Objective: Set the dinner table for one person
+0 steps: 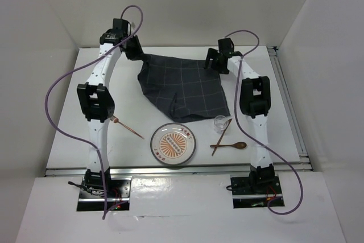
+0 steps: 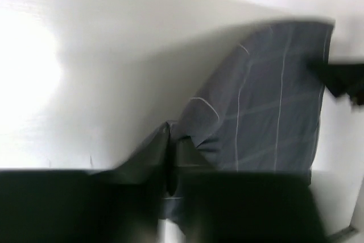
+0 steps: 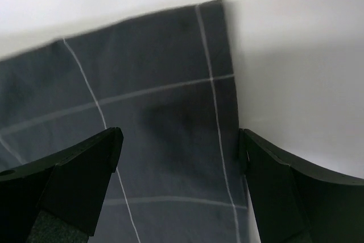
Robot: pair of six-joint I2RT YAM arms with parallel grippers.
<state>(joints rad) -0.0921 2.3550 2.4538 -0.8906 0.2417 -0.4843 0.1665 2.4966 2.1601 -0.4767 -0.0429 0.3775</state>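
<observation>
A dark grey checked cloth mat point(image 1: 185, 86) lies on the white dinner table point(image 1: 267, 92), skewed, with one edge folded near its front. My left gripper point(image 1: 135, 51) is shut on the mat's far left corner point(image 2: 182, 140) and holds it lifted. My right gripper point(image 1: 211, 61) is open over the mat's far right corner point(image 3: 187, 118), fingers either side of it. A plate point(image 1: 174, 144) with an orange pattern sits at the front centre. A wooden fork point(image 1: 126, 127) lies left of it. A small glass point(image 1: 221, 122), a wooden spoon point(image 1: 232, 145) and a chopstick point(image 1: 222, 135) lie right of it.
A metal rail point(image 1: 289, 103) runs along the table's right edge, and another along the front. White walls enclose the back and sides. Purple cables loop from both arms.
</observation>
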